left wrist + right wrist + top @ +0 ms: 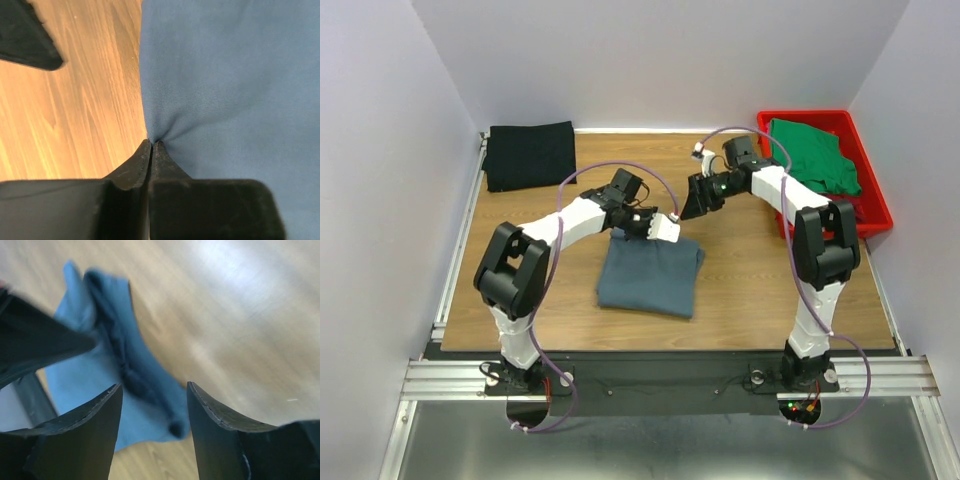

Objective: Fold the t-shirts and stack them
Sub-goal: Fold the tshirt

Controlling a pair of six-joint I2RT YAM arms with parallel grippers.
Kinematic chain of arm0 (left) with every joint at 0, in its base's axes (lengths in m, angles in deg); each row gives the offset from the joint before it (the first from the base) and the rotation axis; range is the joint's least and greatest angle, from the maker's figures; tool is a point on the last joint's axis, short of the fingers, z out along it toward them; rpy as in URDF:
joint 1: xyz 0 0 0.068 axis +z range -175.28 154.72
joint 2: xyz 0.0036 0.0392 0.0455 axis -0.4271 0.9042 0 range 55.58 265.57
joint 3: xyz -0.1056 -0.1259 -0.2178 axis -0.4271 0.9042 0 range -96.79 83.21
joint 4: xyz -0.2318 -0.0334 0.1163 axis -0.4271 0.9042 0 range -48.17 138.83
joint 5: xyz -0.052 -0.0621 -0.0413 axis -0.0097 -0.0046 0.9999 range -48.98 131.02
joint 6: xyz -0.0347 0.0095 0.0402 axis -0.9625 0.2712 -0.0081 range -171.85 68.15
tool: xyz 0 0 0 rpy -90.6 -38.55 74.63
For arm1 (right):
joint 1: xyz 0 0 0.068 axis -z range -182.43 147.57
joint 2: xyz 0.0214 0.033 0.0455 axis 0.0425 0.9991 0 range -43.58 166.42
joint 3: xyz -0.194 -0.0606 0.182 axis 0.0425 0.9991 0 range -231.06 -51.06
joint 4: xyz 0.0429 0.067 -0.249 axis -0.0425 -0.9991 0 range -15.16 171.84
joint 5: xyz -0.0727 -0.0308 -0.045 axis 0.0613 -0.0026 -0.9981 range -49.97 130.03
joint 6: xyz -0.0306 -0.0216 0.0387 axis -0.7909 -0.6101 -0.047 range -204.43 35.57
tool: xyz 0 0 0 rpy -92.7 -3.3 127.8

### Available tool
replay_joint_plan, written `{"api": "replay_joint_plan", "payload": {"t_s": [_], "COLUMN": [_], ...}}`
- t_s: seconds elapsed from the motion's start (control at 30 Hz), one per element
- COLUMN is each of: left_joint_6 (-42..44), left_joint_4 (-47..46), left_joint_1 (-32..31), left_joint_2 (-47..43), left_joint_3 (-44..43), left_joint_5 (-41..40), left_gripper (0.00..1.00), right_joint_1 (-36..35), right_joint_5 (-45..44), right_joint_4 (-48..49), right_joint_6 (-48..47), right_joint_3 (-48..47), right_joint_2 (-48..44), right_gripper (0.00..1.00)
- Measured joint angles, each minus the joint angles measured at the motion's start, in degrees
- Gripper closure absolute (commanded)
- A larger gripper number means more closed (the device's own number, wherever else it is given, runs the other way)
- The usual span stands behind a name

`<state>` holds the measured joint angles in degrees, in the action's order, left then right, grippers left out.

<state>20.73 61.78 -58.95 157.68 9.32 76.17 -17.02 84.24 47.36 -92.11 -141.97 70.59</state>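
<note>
A slate blue-grey t-shirt (650, 277) lies folded in the middle of the table. My left gripper (665, 228) is shut on its far edge, and the left wrist view shows the cloth (230, 85) puckered at the closed fingertips (152, 144). My right gripper (692, 205) is open and empty, just above the table beyond the shirt's far right corner (150, 390). A black t-shirt (529, 154) lies folded at the far left corner. A green t-shirt (815, 155) lies in the red tray. The dark red shirt is under the green one.
The red plastic tray (872, 205) stands at the far right edge of the table. Purple cables loop over both arms. White walls enclose the table on three sides.
</note>
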Motion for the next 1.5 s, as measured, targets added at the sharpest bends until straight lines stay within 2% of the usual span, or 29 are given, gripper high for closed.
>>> {"api": "replay_joint_plan", "payload": {"t_s": [0.07,0.17,0.23,0.27,0.33,0.37,0.6,0.77,1.07,1.23,1.33,1.37,1.47,1.5], "left_joint_6": [0.9,1.3,0.9,0.8,-0.4,-1.2,-6.2,-8.5,-11.8,-12.8,-13.6,-14.0,-14.8,-15.1], "left_joint_4": [-1.2,-2.0,-1.6,-1.5,-0.2,1.0,9.1,13.1,14.6,13.6,12.6,12.3,11.8,11.6], "left_joint_1": [0.0,0.2,0.6,0.8,1.8,2.4,10.4,14.4,14.6,14.6,14.6,14.6,14.6,14.6], "left_joint_2": [2.2,5.6,6.1,6.1,5.0,4.5,-2.7,-1.3,7.3,8.4,10.0,10.8,12.2,12.5], "left_joint_3": [0.0,0.0,0.0,0.0,-1.0,-1.8,-8.0,-8.5,-8.5,-8.3,-8.3,-8.2,-8.2,-8.2], "left_joint_5": [-0.3,-0.7,-0.7,-0.4,0.9,1.7,9.3,11.9,14.4,14.3,13.7,13.1,12.2,11.9], "left_gripper": [0.73,0.56,0.53,0.48,0.46,0.4,0.36,0.29,0.29,0.39,0.44,0.45,0.47,0.48], "right_joint_1": [-0.1,-0.3,-0.4,-0.4,-0.4,-0.4,-0.4,-0.4,-0.4,-0.4,-0.4,-0.4,-0.4,-0.4], "right_joint_5": [1.4,2.5,2.9,3.3,4.1,4.3,6.3,6.6,5.0,3.1,3.0,3.0,3.2,3.4], "right_joint_4": [-0.4,-1.4,-2.0,-2.1,-2.1,-2.1,-2.3,-2.6,-3.2,-3.8,-4.2,-4.2,-4.9,-5.3], "right_joint_6": [0.0,-0.2,-0.2,-0.2,-0.3,-0.3,-0.5,-1.4,-4.4,-5.8,-6.3,-6.4,-7.2,-7.2], "right_joint_3": [2.1,4.4,4.9,5.0,5.1,5.3,8.8,10.4,10.9,10.9,10.9,10.9,10.9,10.9], "right_joint_2": [0.0,0.6,0.7,0.7,0.7,0.7,-0.4,-0.6,-0.6,-0.6,-0.5,-0.5,-0.4,-0.4], "right_gripper": [0.39,0.4,0.4,0.4,0.39,0.38,0.35,0.36,0.32,0.34,0.43,0.5,0.59,0.66]}}
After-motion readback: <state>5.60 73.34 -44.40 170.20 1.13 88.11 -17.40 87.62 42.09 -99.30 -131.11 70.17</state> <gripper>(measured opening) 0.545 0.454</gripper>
